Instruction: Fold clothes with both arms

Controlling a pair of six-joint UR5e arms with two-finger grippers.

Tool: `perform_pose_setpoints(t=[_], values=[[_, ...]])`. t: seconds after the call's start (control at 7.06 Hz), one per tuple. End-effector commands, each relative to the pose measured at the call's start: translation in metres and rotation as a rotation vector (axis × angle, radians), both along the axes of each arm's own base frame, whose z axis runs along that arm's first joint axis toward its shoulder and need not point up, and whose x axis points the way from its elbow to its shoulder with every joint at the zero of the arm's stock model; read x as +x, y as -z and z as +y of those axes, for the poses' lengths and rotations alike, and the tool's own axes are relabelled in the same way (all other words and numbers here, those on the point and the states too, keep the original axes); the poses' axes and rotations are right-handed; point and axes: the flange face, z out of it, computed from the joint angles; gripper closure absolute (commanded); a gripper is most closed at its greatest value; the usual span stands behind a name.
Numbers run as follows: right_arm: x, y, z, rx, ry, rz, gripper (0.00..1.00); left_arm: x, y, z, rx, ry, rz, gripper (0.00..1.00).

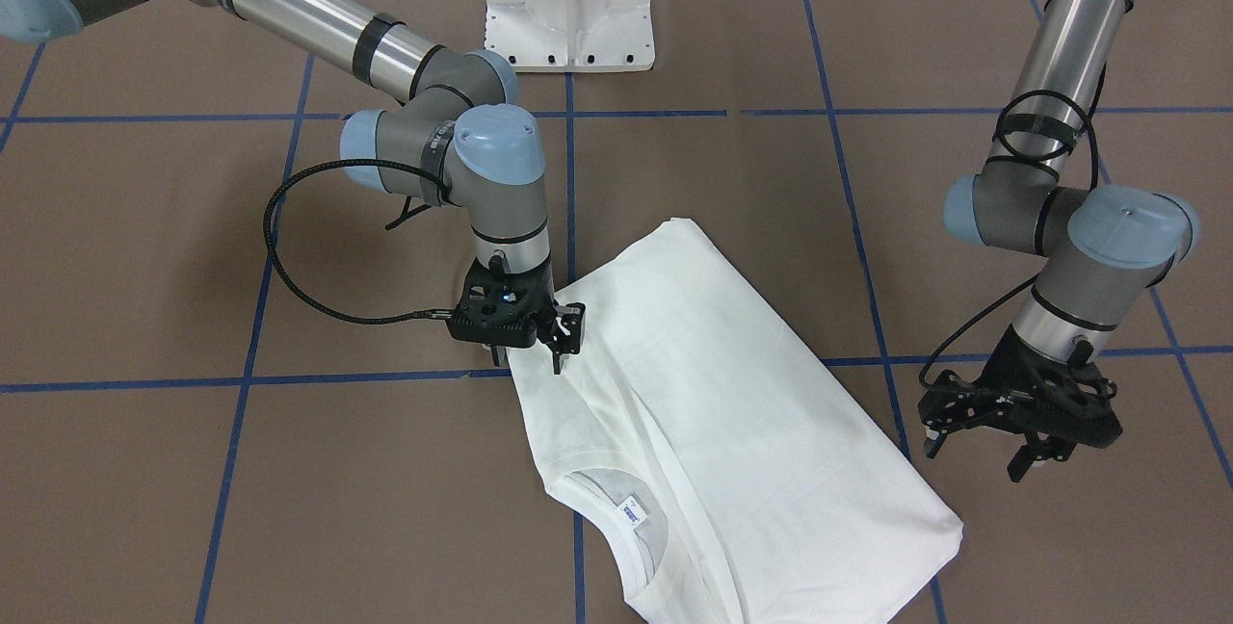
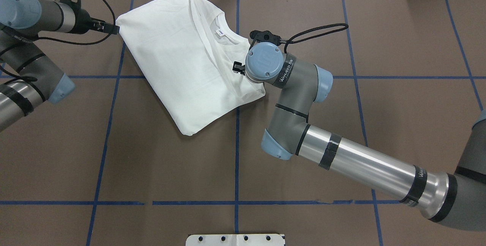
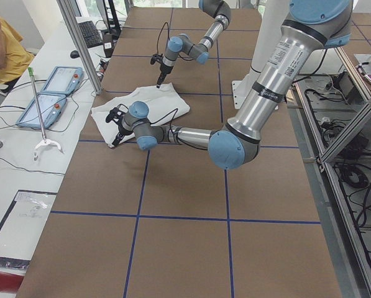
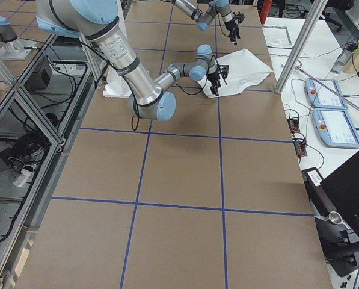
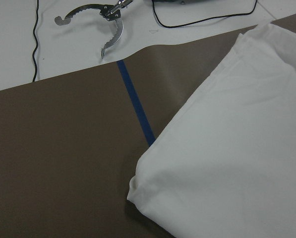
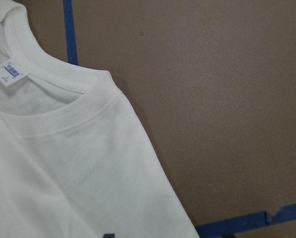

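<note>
The white shirt point(image 1: 732, 412) lies folded flat on the brown table, its ribbed neck and small tag point(image 1: 631, 511) facing up; it also shows in the overhead view point(image 2: 178, 60). My right gripper point(image 1: 527, 359) points straight down over the shirt's edge near the shoulder, jaws open, holding nothing. Its wrist view shows the neck point(image 6: 63, 99) and the black tips of its fingers at the bottom edge. My left gripper point(image 1: 973, 455) is open and empty, just off the shirt's far side, near one corner point(image 5: 138, 186).
The white pedestal base point(image 1: 570, 3) stands at the robot's side of the table. Blue tape lines point(image 2: 237, 162) grid the brown surface. A white bench beyond the table holds a metal grabber tool point(image 5: 105, 20) and two teach pendants point(image 3: 54, 93).
</note>
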Motion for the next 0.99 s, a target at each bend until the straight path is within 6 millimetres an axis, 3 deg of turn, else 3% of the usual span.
perform_pose_setpoints(t=[0.0,0.71,0.85], values=[[-0.004,-0.007,0.005,0.012,0.003,0.017,0.25,0.000,0.000,0.000,0.000,0.001,-0.001,0.00],[-0.009,-0.012,0.011,0.014,0.017,0.033,0.41,-0.004,-0.010,0.007,0.013,0.001,0.009,0.00],[-0.009,-0.013,0.011,0.015,0.018,0.033,0.51,-0.005,-0.011,0.007,0.015,0.001,0.011,0.00]])
